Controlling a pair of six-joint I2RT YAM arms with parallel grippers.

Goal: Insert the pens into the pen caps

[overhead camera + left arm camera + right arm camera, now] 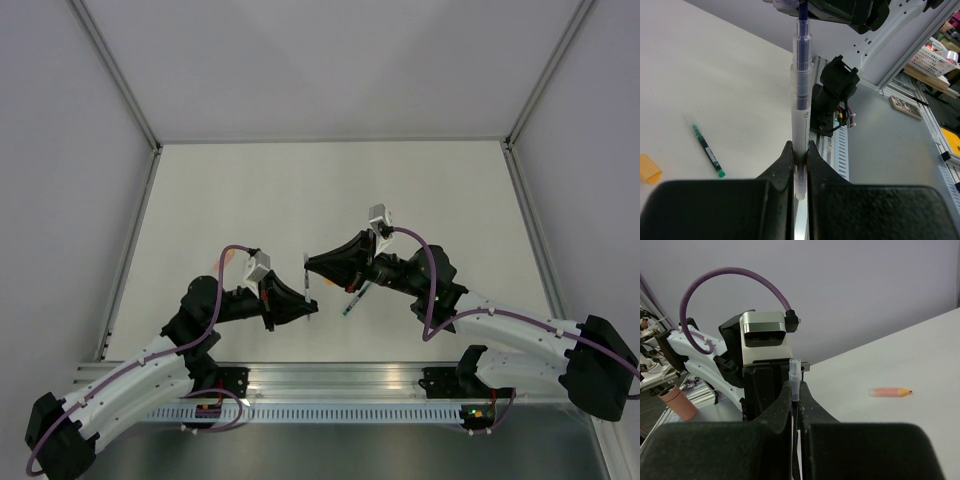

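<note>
Alignment is everything: my left gripper [800,152] pinches the clear pen cap [801,115] upright. The blue pen [802,55] sits partway inside it, pinched above by my right gripper [796,389]. I judge a straight, gentle push along the axis best.

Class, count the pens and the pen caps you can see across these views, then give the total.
Pens: 3 (held pen, green-ended pen, orange-ended pen)
Caps: 2 (pale cap, orange cap)
Total: 5
</note>
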